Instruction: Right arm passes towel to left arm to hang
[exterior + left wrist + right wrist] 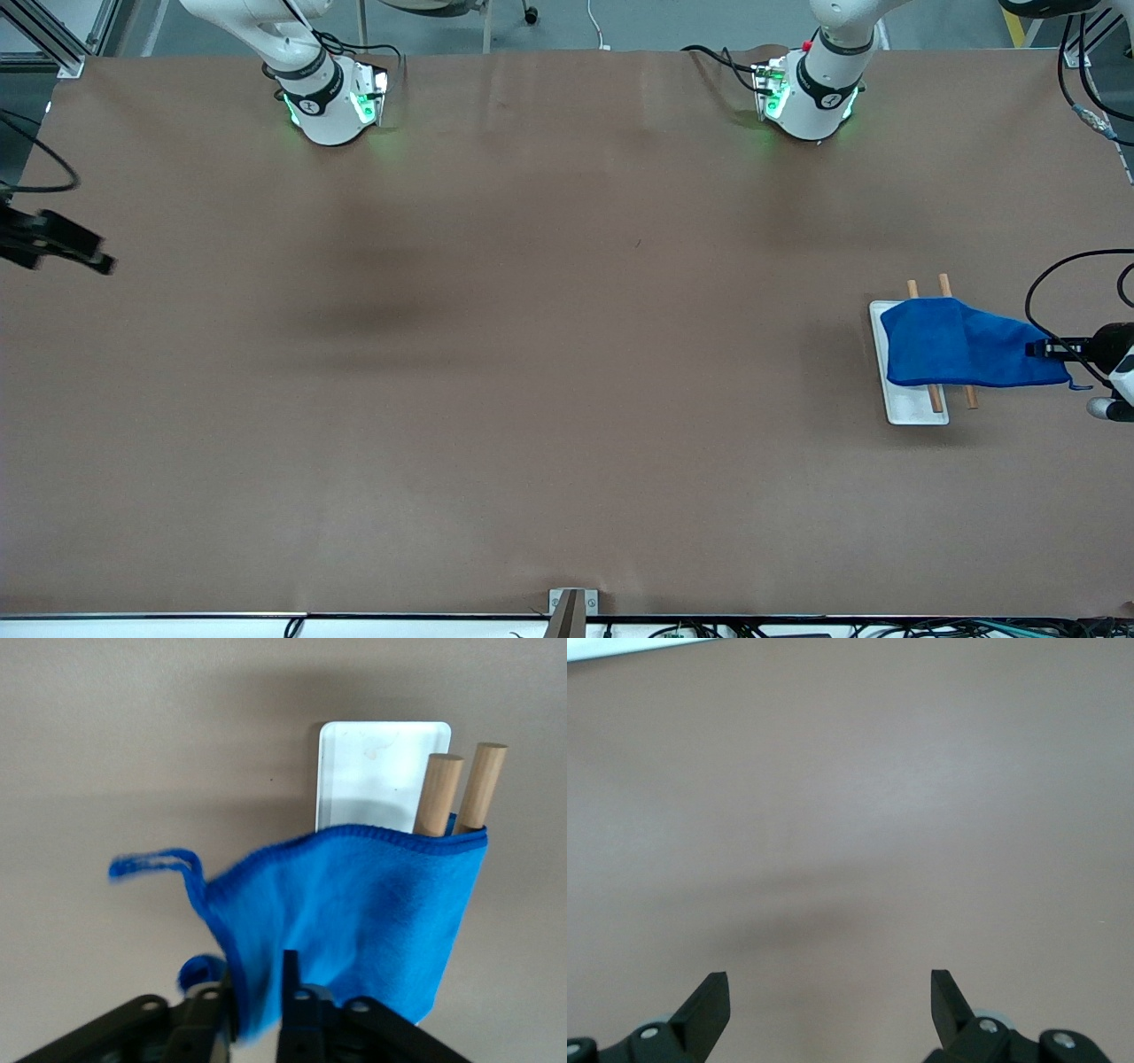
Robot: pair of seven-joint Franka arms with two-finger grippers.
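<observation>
Draped over two wooden pegs [937, 397] on a white base plate [912, 409], toward the left arm's end of the brown tabletop [532, 399]: the blue towel [961, 346], its thin loop [155, 864] dangling at one corner. Opening to release the towel's edge beside that rack: the left pincer [257, 992]. Spread wide and grasping nothing, over bare tabletop at the right arm's end: the right pincer [830, 992].
</observation>
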